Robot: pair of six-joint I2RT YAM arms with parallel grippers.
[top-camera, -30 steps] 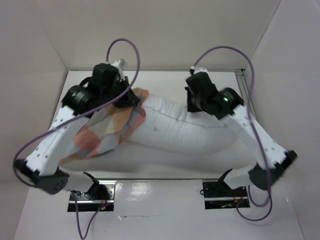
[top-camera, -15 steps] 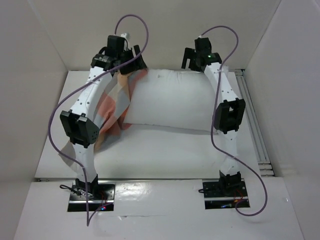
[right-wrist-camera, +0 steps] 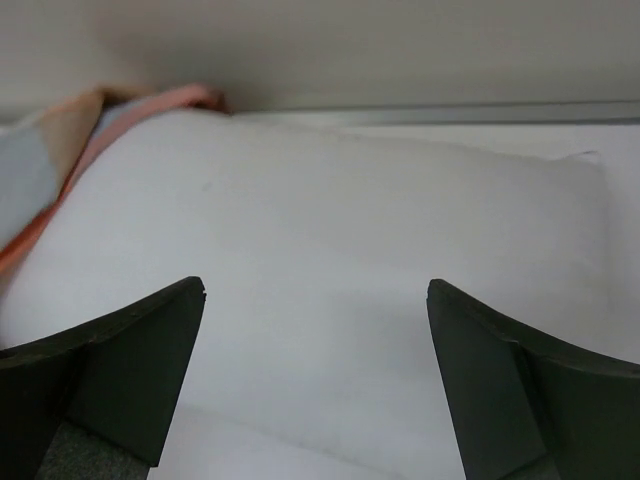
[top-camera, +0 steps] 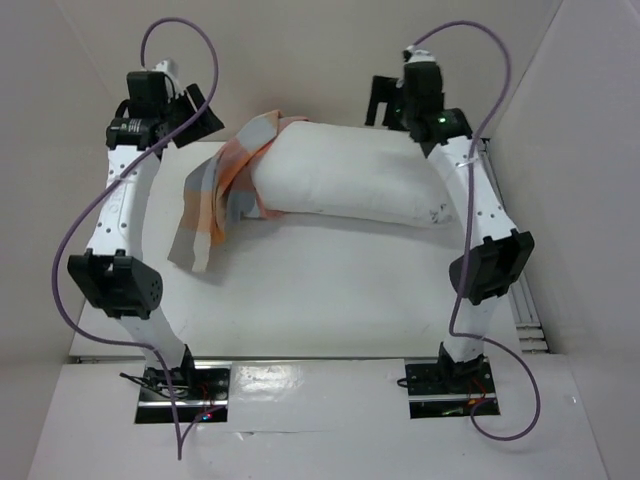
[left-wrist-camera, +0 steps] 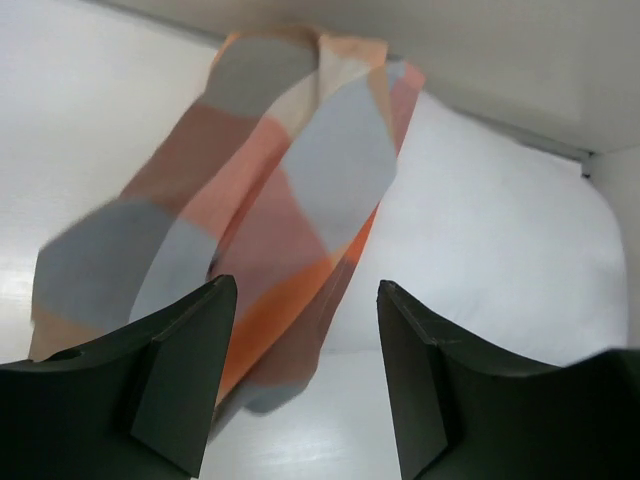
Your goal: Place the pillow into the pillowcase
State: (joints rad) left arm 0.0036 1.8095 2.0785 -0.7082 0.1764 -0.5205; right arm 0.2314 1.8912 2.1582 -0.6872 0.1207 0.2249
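You had pulled both arms back from the pillow [top-camera: 350, 185], left gripper [left-wrist-camera: 305, 283] and right gripper [right-wrist-camera: 316, 284] open and empty, leaving the pillowcase [top-camera: 215, 195] merely draped over the pillow's left end; by the look of it, insertion had barely begun.

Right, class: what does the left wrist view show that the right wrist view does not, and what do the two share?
Only the left wrist view: the left gripper, open and empty, and most of the checked pillowcase, hanging from one end of the pillow down towards the table.
Only the right wrist view: the right gripper, open wide with nothing between its fingers.
Both: the white pillow with the pillowcase draped over one end, lying by the back wall.
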